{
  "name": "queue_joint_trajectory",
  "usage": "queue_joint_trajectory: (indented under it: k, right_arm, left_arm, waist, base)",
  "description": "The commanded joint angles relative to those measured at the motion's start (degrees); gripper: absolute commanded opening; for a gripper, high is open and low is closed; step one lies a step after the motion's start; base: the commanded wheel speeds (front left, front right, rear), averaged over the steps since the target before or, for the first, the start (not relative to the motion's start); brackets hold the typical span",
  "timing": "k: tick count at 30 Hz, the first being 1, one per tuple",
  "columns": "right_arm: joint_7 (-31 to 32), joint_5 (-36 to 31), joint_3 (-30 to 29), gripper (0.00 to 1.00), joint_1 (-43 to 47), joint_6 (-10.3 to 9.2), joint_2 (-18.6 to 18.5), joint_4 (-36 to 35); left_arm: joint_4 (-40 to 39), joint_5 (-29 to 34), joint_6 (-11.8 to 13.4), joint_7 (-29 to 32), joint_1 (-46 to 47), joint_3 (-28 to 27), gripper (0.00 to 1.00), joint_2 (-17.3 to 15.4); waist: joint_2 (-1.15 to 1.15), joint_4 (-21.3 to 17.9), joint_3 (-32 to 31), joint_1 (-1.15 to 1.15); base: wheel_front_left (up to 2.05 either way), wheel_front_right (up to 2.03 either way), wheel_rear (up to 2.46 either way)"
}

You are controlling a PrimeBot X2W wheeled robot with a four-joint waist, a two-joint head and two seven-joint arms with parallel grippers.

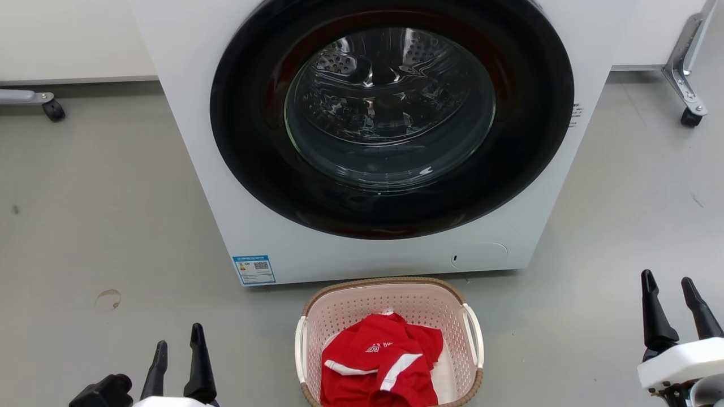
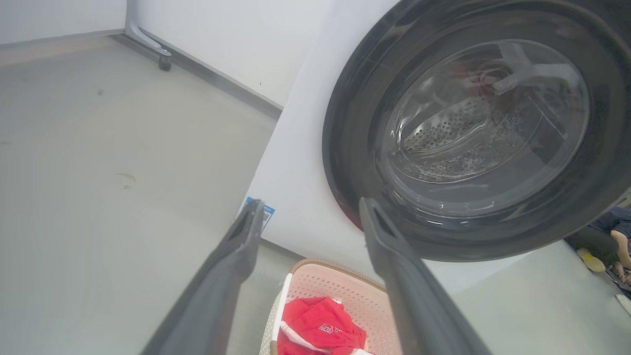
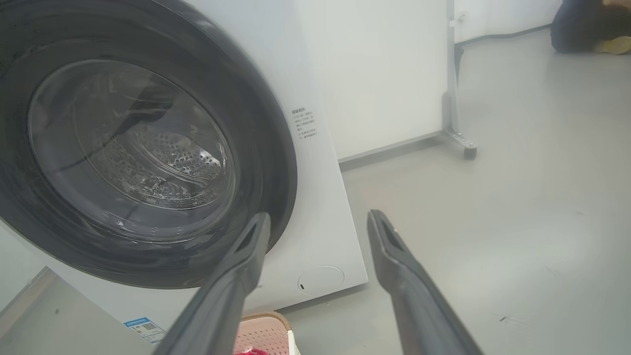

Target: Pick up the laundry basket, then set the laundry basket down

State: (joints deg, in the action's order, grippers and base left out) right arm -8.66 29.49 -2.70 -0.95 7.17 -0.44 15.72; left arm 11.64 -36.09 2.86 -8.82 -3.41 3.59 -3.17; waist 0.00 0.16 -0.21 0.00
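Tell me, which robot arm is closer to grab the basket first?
Left, probably. The left gripper sits open nearer the laundry basket, close to its left white handle. The right gripper is open too, but farther off to the side.

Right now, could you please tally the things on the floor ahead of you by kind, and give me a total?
Washing machine: 1
Laundry basket: 1
Red garment: 1
Caster wheels: 2
Total: 5
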Motion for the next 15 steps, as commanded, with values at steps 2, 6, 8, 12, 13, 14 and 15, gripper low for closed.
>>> queue_joint_trajectory:
  k: [2,6,8,12,13,14,15]
  right_arm:
    - [-1.3,-2.9,0.9,1.00,-2.8,0.24,-1.7,-1.9]
    - [-2.0,-5.2,1.0,1.00,-2.8,0.25,-1.8,-2.1]
    - [-2.3,-6.5,0.9,1.00,-2.7,0.26,-1.9,-2.2]
    - [-3.0,-9.3,1.1,1.00,-2.7,0.27,-2.0,-2.4]
    - [-3.2,-10.0,1.2,1.00,-2.7,0.27,-2.0,-2.4]
    - [-3.4,-10.6,1.2,1.00,-2.7,0.27,-2.0,-2.4]
    - [-3.5,-11.3,1.3,1.00,-2.7,0.27,-2.0,-2.5]
  left_arm:
    - [-1.8,2.6,0.9,-1.2,0.8,-0.8,1.00,-0.7]
    - [-1.8,4.8,1.4,-1.9,0.7,-0.8,1.00,-0.9]
    - [-1.8,5.9,1.6,-2.2,0.6,-0.6,1.00,-1.0]
    - [-1.6,8.2,2.0,-2.8,0.5,-0.1,1.00,-1.2]
    - [-1.6,8.8,2.0,-2.8,0.5,0.1,1.00,-1.2]
    - [-1.5,9.3,2.1,-2.8,0.4,0.3,1.00,-1.2]
    - [-1.4,9.8,2.2,-2.8,0.5,0.4,1.00,-1.3]
  waist:
    - [0.00,0.2,-0.1,0.00]
    - [0.00,0.2,-0.1,0.00]
    - [0.00,0.2,-0.2,0.00]
    - [0.00,0.2,-0.2,0.00]
    - [0.00,0.2,-0.2,0.00]
    - [0.00,0.2,-0.2,0.00]
    - [0.00,0.2,-0.2,0.00]
  base:
    - [0.00,0.00,0.00]
    - [0.00,0.00,0.00]
    - [0.00,0.00,0.00]
    - [0.00,0.00,0.00]
    - [0.00,0.00,0.00]
    - [0.00,0.00,0.00]
    - [0.00,0.00,0.00]
